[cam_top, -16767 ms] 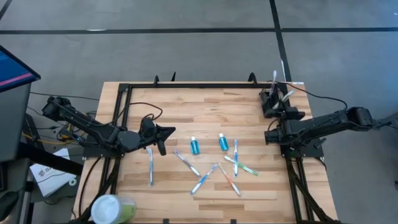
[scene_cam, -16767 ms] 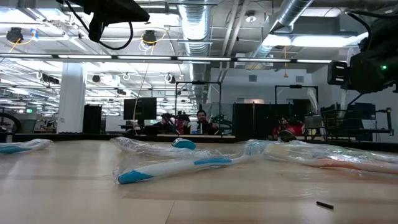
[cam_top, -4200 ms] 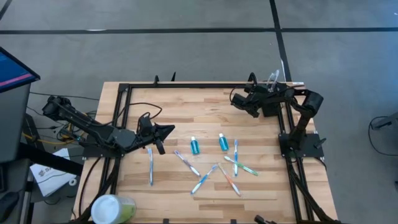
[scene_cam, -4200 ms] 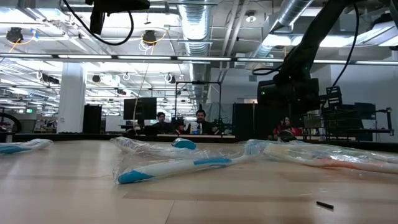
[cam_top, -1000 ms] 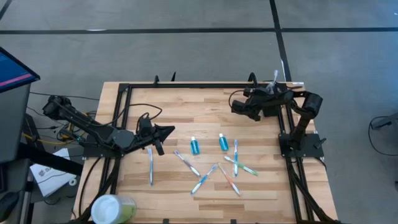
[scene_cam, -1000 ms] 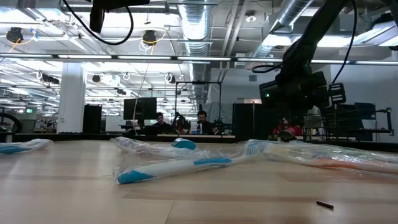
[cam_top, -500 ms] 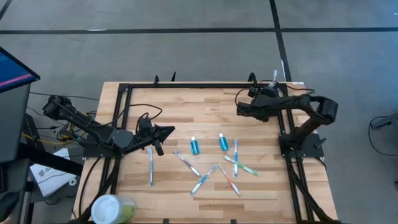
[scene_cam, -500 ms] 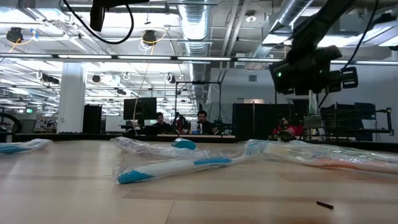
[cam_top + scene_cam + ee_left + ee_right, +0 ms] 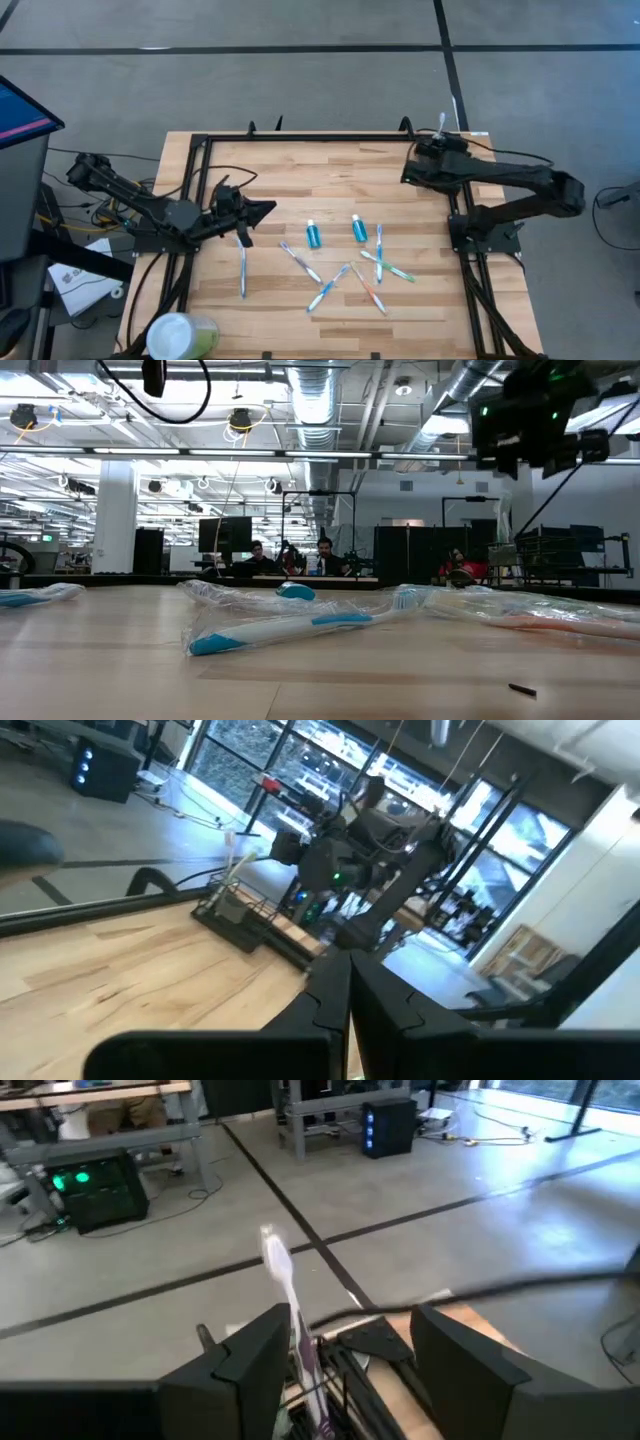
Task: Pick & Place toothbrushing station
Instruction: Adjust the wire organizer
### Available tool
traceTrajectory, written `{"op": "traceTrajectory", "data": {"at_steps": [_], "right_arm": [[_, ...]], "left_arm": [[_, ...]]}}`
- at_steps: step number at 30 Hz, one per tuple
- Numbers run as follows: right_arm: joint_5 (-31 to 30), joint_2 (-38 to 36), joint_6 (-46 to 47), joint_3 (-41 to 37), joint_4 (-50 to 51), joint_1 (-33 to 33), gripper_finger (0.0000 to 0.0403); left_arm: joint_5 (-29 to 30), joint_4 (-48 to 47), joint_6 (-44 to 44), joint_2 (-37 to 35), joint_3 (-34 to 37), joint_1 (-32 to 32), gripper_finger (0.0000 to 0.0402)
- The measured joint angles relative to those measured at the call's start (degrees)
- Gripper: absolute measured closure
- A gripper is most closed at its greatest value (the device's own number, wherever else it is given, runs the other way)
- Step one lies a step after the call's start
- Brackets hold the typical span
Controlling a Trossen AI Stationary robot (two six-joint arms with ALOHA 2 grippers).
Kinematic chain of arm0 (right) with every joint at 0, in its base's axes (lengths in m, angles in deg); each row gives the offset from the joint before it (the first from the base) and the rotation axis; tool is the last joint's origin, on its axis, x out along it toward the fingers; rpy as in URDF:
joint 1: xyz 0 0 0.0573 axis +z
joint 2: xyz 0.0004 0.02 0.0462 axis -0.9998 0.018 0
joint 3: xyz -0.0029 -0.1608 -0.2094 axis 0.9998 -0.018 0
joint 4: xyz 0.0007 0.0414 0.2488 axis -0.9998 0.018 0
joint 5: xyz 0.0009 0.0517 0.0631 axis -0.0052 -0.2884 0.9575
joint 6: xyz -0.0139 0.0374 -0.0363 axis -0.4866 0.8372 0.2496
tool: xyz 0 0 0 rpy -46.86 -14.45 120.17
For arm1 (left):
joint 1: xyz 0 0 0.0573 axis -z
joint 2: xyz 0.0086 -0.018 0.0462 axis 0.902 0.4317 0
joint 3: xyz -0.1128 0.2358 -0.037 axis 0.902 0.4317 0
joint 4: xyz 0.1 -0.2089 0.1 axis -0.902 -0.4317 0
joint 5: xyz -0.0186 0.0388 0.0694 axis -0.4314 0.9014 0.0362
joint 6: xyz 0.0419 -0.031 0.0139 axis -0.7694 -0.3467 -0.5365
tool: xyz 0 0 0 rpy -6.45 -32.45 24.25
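Right wrist view first: right gripper (image 9: 345, 1355) spread wide, gripping nothing, with a white toothbrush (image 9: 283, 1275) standing upright just ahead of the gap and nearer one finger. Aimed out past the table's far right corner toward the floor beyond.

Seen from the left wrist view: toothbrushing station (image 9: 232, 906) resting on the table (image 9: 120, 970) at that same corner, apparently free of any grip, with the right gripper (image 9: 325, 870) raised just beside it.

Changed over the last second: elbow swung well out to the right in the high view, wrist drawn back from mid-table to the corner, and gripper head (image 9: 530, 415) lifted higher and further right in the low view. Probably a re-aim at the station rather than a lift, so pick not yet made. Still needed: fingers lowered around the black holder without knocking the brush.

Left gripper (image 9: 255, 212) closed on nothing, raised high at the left side, near the scattered wrapped toothbrushes (image 9: 345, 265).
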Motion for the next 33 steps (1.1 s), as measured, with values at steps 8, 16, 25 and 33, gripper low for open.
{"op": "traceTrajectory", "data": {"at_steps": [8, 16, 25, 33], "right_arm": [[5.65, -8.66, -25.60, 4.29, -5.43, 0.02, 0.0234], [24.27, -14.49, -40.26, 4.81, -9.85, 0.27, 0.0322], [46.69, -18.81, -57.00, 4.81, -22.21, 7.57, 0.0391], [57.34, -8.70, -58.56, 9.97, -23.90, 5.14, 0.0402]], "left_arm": [[-2.90, -0.32, 2.35, -1.43, 0.00, 0.00, 0.0400], [-7.08, -1.04, 8.58, -0.82, 0.00, 0.00, 0.0400], [-8.25, -2.50, 9.79, -0.38, 0.00, 0.00, 0.0400], [-7.61, -2.27, 11.34, 1.86, 0.00, -1.04, 0.0400]]}}
